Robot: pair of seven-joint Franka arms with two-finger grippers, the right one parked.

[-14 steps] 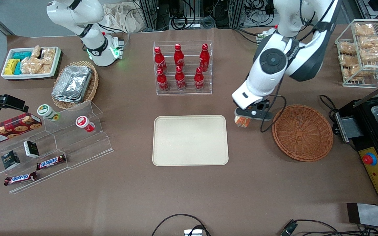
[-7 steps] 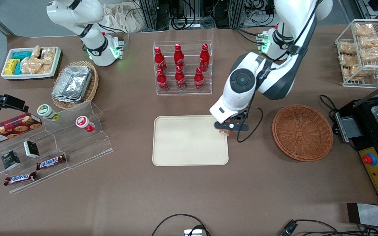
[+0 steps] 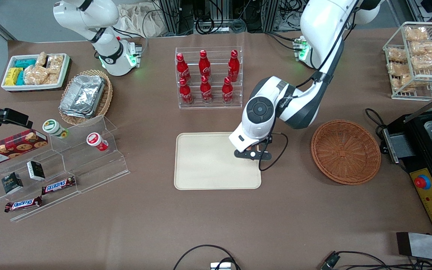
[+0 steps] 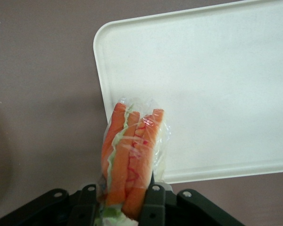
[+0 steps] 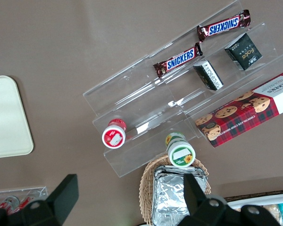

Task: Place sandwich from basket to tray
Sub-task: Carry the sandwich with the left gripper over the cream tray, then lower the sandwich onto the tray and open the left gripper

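My left gripper hangs over the edge of the cream-beige tray nearest the round reddish-brown wicker basket. In the left wrist view the gripper is shut on the wrapped sandwich, whose orange and green filling edge points at the tray's corner. In the front view the sandwich is almost wholly hidden under the wrist. The basket holds nothing and lies toward the working arm's end of the table, apart from the gripper.
A clear rack of red cola bottles stands farther from the front camera than the tray. A black machine sits beside the basket. Clear steps with snacks and an oval basket of foil containers lie toward the parked arm's end.
My gripper has carried the sandwich sideways from beside the basket, across the table gap, to above the tray's near-basket edge. The basket and tray have not moved.
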